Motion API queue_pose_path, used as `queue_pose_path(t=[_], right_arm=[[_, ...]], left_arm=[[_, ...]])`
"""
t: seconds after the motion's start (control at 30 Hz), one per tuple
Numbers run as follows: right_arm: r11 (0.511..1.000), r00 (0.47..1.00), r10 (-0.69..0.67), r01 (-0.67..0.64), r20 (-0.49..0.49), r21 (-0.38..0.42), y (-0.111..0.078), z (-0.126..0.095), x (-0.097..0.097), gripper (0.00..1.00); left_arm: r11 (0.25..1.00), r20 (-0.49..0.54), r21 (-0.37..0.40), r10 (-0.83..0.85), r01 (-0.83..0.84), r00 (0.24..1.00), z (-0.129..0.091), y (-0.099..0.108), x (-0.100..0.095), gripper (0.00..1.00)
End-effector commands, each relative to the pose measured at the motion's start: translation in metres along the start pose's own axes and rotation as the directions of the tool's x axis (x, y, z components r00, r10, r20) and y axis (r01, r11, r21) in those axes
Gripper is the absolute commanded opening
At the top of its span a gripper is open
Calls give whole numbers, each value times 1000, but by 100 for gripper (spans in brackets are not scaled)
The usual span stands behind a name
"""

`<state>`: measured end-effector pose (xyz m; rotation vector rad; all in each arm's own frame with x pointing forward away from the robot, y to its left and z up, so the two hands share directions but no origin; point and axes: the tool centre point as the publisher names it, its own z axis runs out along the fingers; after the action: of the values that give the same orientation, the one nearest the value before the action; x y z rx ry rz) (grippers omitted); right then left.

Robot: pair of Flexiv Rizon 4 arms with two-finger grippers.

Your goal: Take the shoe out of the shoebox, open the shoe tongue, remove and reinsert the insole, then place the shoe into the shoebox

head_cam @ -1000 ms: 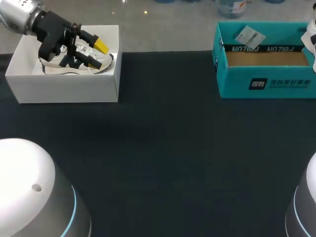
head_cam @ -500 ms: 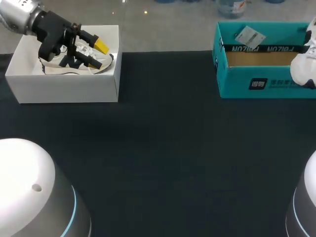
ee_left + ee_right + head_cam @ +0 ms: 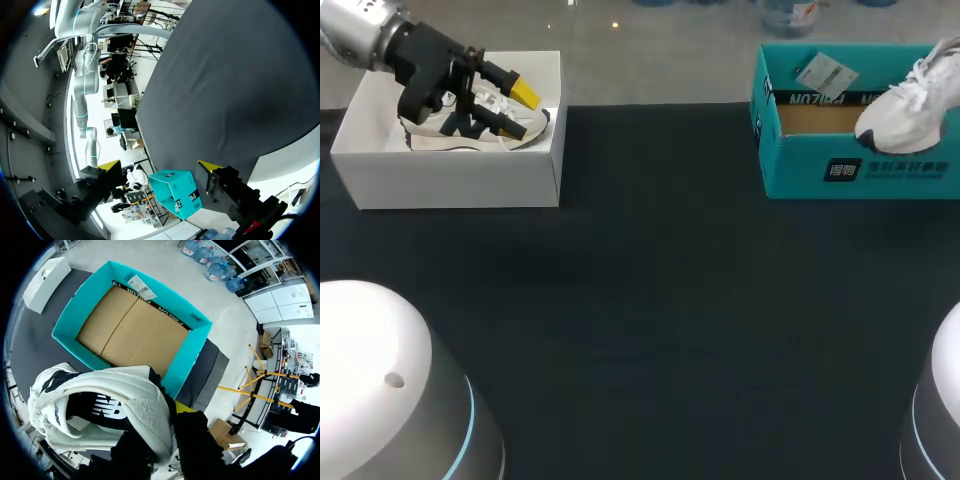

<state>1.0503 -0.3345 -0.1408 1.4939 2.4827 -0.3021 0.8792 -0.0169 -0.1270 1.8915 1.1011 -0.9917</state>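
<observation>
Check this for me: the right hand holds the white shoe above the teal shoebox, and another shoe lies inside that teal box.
One part is wrong: the teal shoebox is empty. The right wrist view shows only its bare cardboard floor. The right hand does hold the white shoe above it.

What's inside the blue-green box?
Inside the teal box, a brown cardboard floor shows, nothing on it. The white shoe held over its edge hides one corner from view.
</observation>
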Motion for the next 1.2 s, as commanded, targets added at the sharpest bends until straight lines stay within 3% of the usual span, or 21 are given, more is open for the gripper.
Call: queue_pose_path(t=[0.03,0.23,0.3,0.43,0.63,0.83,1.2], right_arm=[[990,991,135,-134,-13,45,7,-3,-3,0],[990,991,135,-134,-13,45,7,-3,-3,0],[968,968,251,-251,-13,-2,6,2,-5,0],[908,907,419,-419,26,-19,8,6,-5,0],[844,844,535,-533,43,-53,8,1,-7,0],[824,824,565,-566,-41,-39,6,-2,-4,0],[832,831,553,-555,-57,-30,5,4,3,0]], left_arm=[[1000,-3,0,1,-1,1000,0,-1,0,100],[1000,-3,0,1,-1,1000,0,-1,0,100],[1000,-3,0,1,-1,1000,0,-1,0,100],[1000,-3,0,1,-1,1000,0,-1,0,100],[1000,-3,0,1,-1,1000,0,-1,0,100],[1000,-3,0,1,-1,1000,0,-1,0,100],[1000,-3,0,1,-1,1000,0,-1,0,100]])
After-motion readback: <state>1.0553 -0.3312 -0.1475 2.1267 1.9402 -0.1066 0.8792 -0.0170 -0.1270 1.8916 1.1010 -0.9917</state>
